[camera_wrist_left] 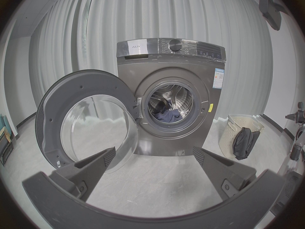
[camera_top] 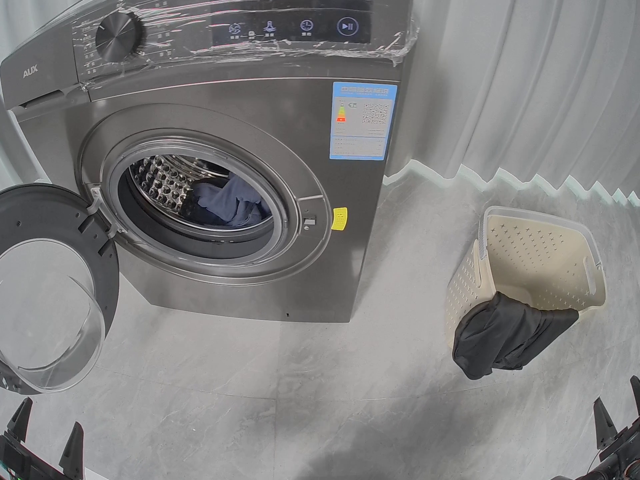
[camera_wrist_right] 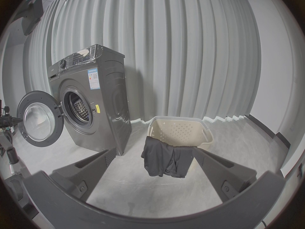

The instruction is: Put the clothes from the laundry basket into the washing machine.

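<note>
We see the washing machine [camera_top: 220, 101] with its door [camera_top: 47, 225] swung wide at 9 o'clock of the drum and a dark blue garment [camera_top: 230, 201] inside. The laundry basket [camera_top: 540, 255] stands at the machine's 4 o'clock, with 1 black garment [camera_top: 503, 335] draped over its rim. The wrist views add the claws: left gripper [camera_wrist_left: 153, 149] and right gripper [camera_wrist_right: 154, 149], both spread and empty.

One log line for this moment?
door open | blue garment in drum | black garment over basket rim | left claw open | right claw open
</note>
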